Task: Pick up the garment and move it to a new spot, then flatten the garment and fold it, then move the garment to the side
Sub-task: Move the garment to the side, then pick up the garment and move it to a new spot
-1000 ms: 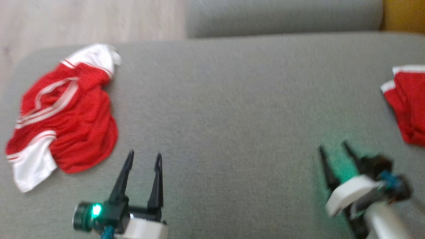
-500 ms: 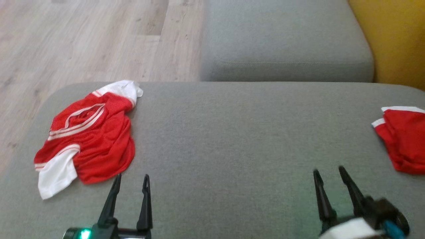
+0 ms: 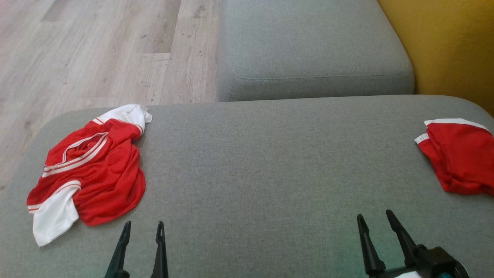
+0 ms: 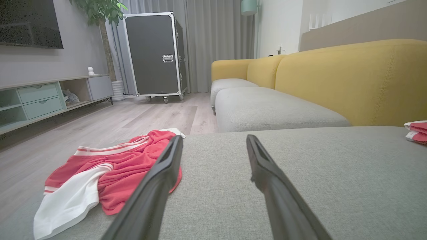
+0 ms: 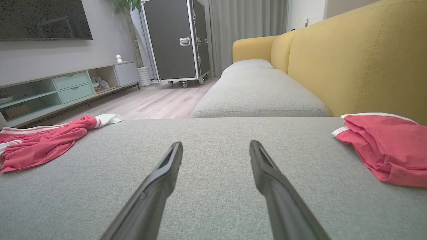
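A crumpled red garment (image 3: pixel 96 173) with white sleeves and stripes lies at the left end of the grey sofa cushion (image 3: pixel 254 162). My left gripper (image 3: pixel 142 226) stands open just right of its near edge, apart from it, with nothing between the fingers. In the left wrist view the garment (image 4: pixel 110 173) lies left of the open left gripper (image 4: pixel 214 137). My right gripper (image 3: pixel 374 214) is open over bare cushion near the front right. The right wrist view shows the garment (image 5: pixel 43 140) far left of the open right gripper (image 5: pixel 216 143).
A second red garment (image 3: pixel 459 154) lies folded at the cushion's right end, also seen as a red pile (image 5: pixel 390 146). A further grey cushion (image 3: pixel 312 50) and the yellow sofa back (image 3: pixel 451 50) lie beyond. Wooden floor (image 3: pixel 96 50) is at the left.
The head camera has tilted, so more floor and sofa show and both grippers sit lower in the picture. The garments lie as before and both grippers stay open.
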Tool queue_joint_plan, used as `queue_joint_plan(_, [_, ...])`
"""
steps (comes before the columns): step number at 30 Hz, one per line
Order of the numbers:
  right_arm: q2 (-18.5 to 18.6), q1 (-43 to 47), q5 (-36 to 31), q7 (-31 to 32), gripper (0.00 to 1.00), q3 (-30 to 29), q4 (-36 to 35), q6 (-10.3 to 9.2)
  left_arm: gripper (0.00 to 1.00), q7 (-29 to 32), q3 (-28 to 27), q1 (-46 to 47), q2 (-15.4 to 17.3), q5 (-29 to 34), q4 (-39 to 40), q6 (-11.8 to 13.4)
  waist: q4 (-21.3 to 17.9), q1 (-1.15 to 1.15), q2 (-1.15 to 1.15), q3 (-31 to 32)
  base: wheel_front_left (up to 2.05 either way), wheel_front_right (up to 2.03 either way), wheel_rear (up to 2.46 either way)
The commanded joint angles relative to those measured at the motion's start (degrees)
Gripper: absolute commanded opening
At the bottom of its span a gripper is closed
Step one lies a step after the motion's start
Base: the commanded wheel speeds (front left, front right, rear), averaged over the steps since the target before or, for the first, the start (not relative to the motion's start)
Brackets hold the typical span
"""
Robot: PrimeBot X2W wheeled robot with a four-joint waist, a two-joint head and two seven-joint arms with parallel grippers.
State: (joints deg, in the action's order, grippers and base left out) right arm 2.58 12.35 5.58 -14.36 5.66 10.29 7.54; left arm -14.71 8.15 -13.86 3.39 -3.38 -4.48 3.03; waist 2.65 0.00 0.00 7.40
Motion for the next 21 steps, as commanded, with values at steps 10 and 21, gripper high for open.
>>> queue_joint_plan(10, [0.57, -2.29, -0.82, -0.63, 1.00, 1.70, -1.38, -0.05, 1.00, -0.29, -1.91, 1.96, -0.35, 1.12, 1.05, 0.51, -0.13, 0.00, 0.00, 0.26, 0.00, 0.00, 0.00])
queue_joint_plan(21, [0.82, -1.32, -1.47, -0.63, 1.00, 2.37, -1.51, -0.05, 1.00, -0.29, -1.69, 2.83, -0.41, 1.87, 0.54, 0.80, 6.50, 0.00, 0.00, -0.23, 0.00, 0.00, 0.00])
